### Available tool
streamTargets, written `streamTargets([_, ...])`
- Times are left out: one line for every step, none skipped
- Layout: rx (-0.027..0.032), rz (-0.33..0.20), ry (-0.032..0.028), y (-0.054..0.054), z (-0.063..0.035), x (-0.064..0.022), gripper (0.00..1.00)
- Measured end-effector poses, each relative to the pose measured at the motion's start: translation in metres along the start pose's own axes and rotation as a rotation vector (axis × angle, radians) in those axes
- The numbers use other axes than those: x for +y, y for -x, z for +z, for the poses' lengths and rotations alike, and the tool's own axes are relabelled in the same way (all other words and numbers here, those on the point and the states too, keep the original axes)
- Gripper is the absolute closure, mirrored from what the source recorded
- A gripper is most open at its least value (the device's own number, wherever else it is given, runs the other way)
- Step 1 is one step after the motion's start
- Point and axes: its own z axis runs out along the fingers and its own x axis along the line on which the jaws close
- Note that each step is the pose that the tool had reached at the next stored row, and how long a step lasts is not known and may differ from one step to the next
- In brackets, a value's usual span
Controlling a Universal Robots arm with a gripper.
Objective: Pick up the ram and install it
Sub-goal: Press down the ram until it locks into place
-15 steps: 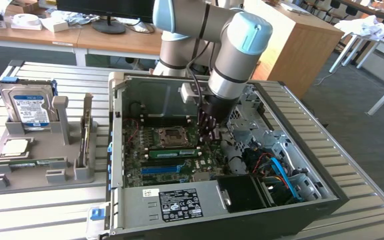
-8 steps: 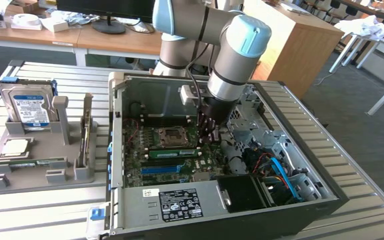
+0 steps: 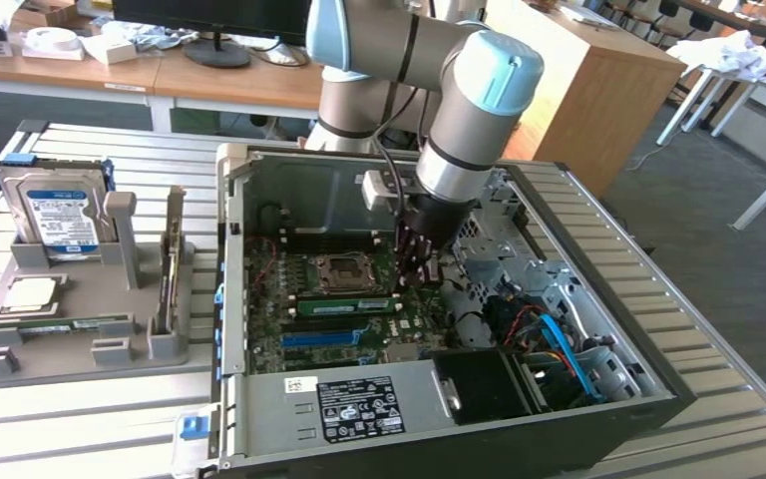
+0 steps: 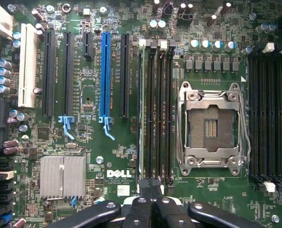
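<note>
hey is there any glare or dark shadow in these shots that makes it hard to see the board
Exterior view: daylight brightens the floor at the exterior view's right, while the open computer case shades its motherboard under the gripper. Wrist view: the motherboard is evenly lit, with only mild shine on the processor socket.

Robotics lab or electronics workshop inside an office-like room. Shown by a slatted aluminium tabletop carrying an opened desktop computer case with a Dell motherboard exposed, beside a grey fixture holding a hard drive and other parts. Behind, wooden desks with a monitor stand, grey carpet floor, and further white-legged tables.
</note>
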Motion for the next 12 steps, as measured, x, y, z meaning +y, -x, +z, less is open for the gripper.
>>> streamTargets([-0.0003,0.000,-0.0001,-0.0001,0.0001,0.0000,0.90])
streamTargets([-0.0003,0.000,-0.0001,-0.0005,0.0001,-0.0001,0.90])
streamTargets([-0.0003,0.000,0.0000,-0.0007,0.0001,-0.0001,0.90])
streamTargets([-0.0002,0.000,0.0000,-0.0007,0.0001,-0.0001,0.90])
streamTargets([-0.0001,0.000,0.0000,-0.0008,0.0000,-0.0001,0.90])
streamTargets([0.0000,0.000,0.0001,-0.0008,0.0000,-0.0001,0.90])
streamTargets([0.0001,0.000,0.0000,-0.0008,0.0000,-0.0001,0.90])
streamTargets([0.0000,0.000,0.0000,-0.0008,0.0000,-0.0001,0.90])
streamTargets([-0.0002,0.000,0.0000,-0.0009,0.0004,-0.0001,0.90])
streamTargets([-0.0002,0.000,0.0000,-0.0009,0.0009,-0.0002,0.90])
streamTargets([0.0000,0.000,0.0000,-0.0009,0.0015,-0.0002,0.90])
streamTargets([-0.0001,0.000,0.0000,-0.0009,0.0021,-0.0002,0.90])
